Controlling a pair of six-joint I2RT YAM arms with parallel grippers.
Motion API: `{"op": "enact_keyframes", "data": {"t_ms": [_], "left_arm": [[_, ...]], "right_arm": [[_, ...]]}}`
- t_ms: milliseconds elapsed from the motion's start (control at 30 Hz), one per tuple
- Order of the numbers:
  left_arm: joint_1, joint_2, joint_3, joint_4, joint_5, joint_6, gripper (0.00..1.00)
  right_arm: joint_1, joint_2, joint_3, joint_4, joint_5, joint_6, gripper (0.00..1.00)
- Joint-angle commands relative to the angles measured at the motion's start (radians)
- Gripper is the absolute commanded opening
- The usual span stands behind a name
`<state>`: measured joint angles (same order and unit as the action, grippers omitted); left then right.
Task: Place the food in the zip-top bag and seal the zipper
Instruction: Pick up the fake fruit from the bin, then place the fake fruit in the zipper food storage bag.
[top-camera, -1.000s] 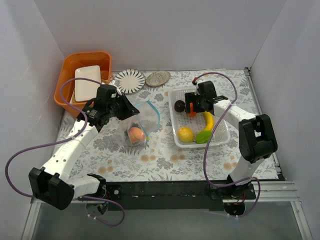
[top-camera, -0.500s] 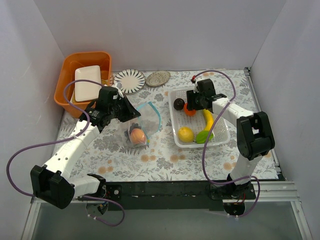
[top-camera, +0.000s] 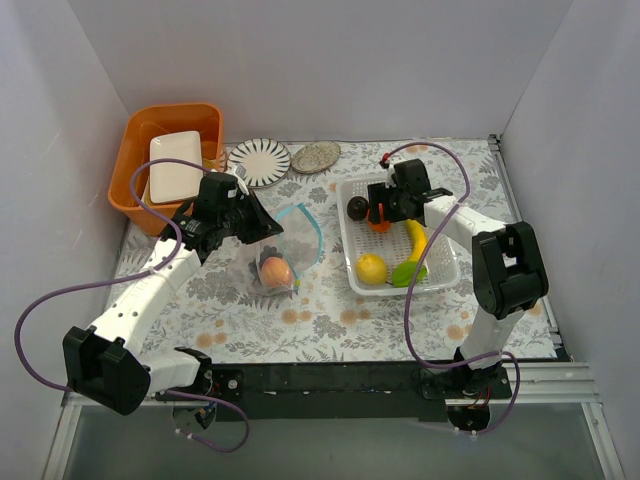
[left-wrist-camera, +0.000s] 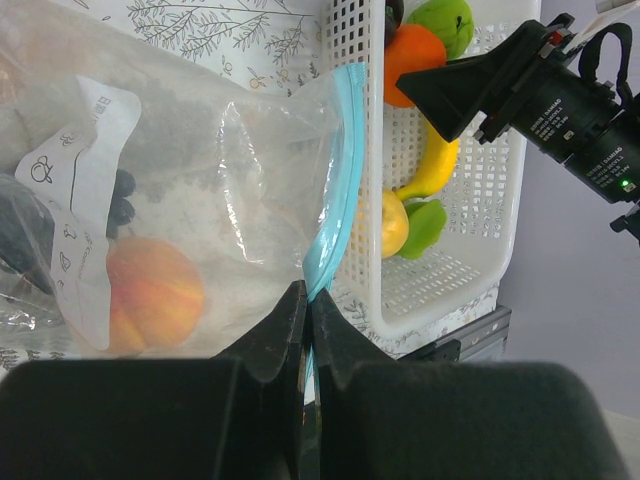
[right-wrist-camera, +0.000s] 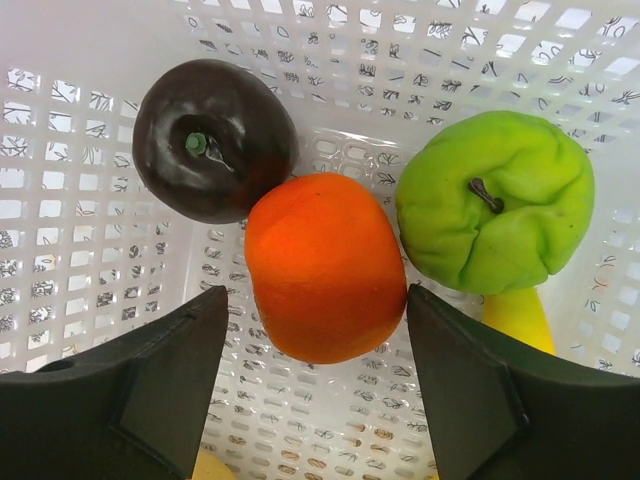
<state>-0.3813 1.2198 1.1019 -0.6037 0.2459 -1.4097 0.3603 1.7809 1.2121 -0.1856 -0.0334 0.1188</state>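
Right hand (right-wrist-camera: 314, 310) has shifted over the orange (right-wrist-camera: 322, 262) in the basket (right-wrist-camera: 60, 200), wide open, straddling it. Left hand (left-wrist-camera: 308, 305) pinches the zipper (left-wrist-camera: 338, 190), holding the zip-top bag (left-wrist-camera: 200, 170) mouth up, peach (left-wrist-camera: 150, 295) inside.

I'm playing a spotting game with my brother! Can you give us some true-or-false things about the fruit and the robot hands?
1. The peach is inside the zip-top bag. True.
2. The left gripper is wide open. False: it is pinched shut on the bag's zipper.
3. The right gripper is open, with one finger on each side of the orange. True.
4. The plum is in the bag. False: it lies in the white basket, next to the orange.
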Motion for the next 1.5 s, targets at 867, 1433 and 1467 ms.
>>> {"op": "enact_keyframes", "data": {"t_ms": [867, 1433, 1467], "left_arm": [[0.002, 0.012, -0.016, 0.025, 0.023, 0.021, 0.00], [0.002, -0.002, -0.011, 0.019, 0.044, 0.018, 0.00], [0.002, -0.005, -0.016, 0.018, 0.044, 0.020, 0.00]], "right_arm": [[0.038, -0.265, -0.124, -0.023, -0.135, 0.090, 0.31], [0.324, -0.307, -0.057, 0.138, -0.238, 0.272, 0.31], [0.330, -0.298, -0.054, 0.141, -0.247, 0.277, 0.31]]}}
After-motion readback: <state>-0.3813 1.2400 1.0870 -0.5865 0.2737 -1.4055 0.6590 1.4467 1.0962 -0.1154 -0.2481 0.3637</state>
